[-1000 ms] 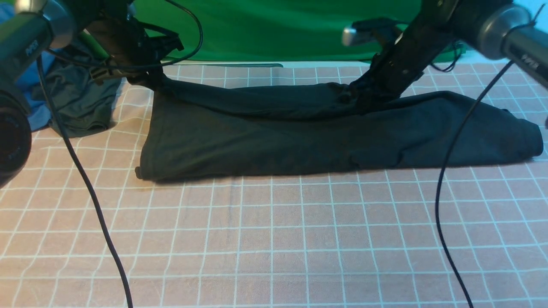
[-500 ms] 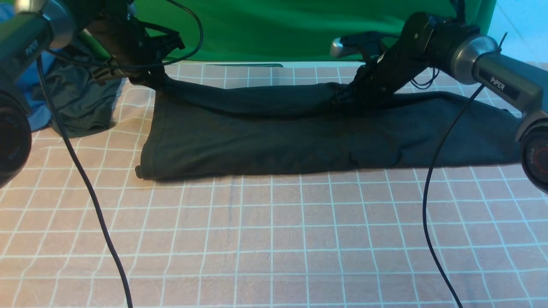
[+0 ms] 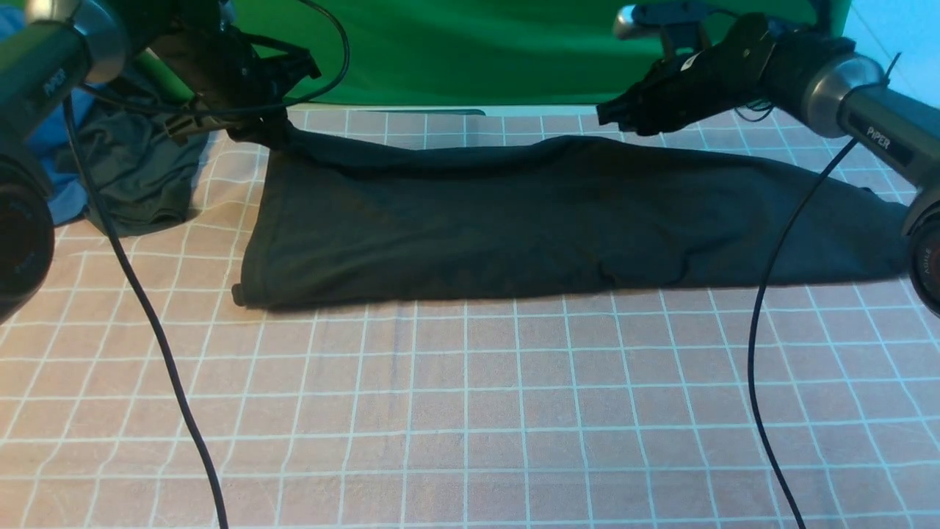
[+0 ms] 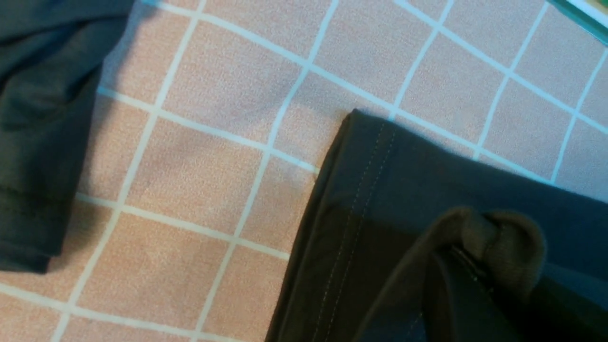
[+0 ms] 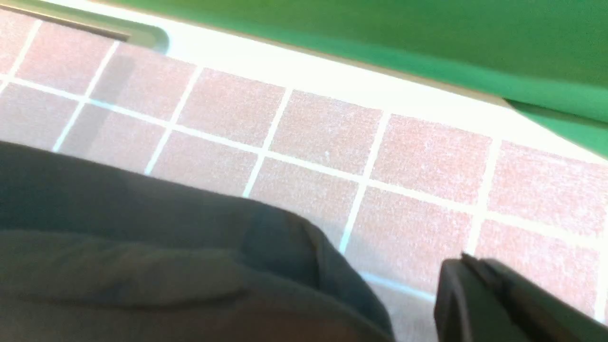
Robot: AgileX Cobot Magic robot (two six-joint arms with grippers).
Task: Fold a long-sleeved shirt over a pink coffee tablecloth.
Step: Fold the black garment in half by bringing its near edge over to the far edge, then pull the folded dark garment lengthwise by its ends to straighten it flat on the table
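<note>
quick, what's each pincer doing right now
left pincer: shut on a corner of the black shirt
right pincer: shut, holding nothing, clear of the shirt

Bright, even light from overhead, with a cool teal cast. The long-sleeved shirt [image 3: 514, 220] drops a thin soft shadow toward six o'clock onto the pink coffee tablecloth [image 3: 470, 411]. The right wrist view is soft, its white table edge [image 5: 332, 80] blown out.
</note>
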